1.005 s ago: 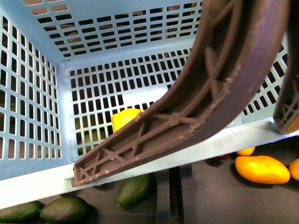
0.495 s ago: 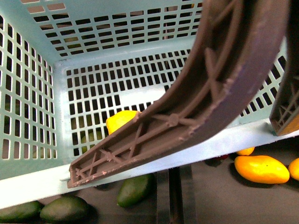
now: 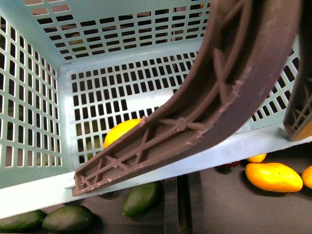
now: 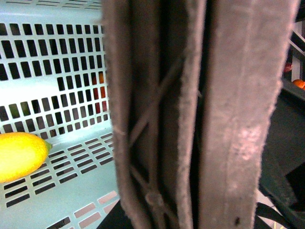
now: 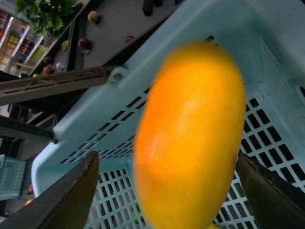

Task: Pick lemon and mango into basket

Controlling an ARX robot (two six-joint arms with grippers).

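— Filling the front view is the basket, turquoise with slotted walls. What stands in the way of it?

— Its own brownish-purple handle. It sweeps from upper right to lower left and covers part of the lemon, which lies inside the basket on the slotted floor.

— And outside the basket?

— A dark tabletop runs below the near rim. Dark green fruits lie at lower left, one half under the rim. Orange-yellow fruits lie to the right, well apart from the green ones. A small red thing is mostly hidden by the rim.

— How are the arms posed?

— Neither shows in the front view. In the right wrist view the right jaws stand wide apart, with a dark finger on either side of the mango. The mango is blurred and sits in front of the basket's rim and wall. A clear gap separates it from one finger; at the other I cannot tell whether it touches. The left jaws show in part at the bottom of the left wrist view, on either side of the basket's handle.

— What does each wrist view add?

— The left wrist view has the handle's ribbed side close up, and beside it the lemon, uncovered. Only the right wrist view shows this mango. It also shows a leafy plant beyond the basket.
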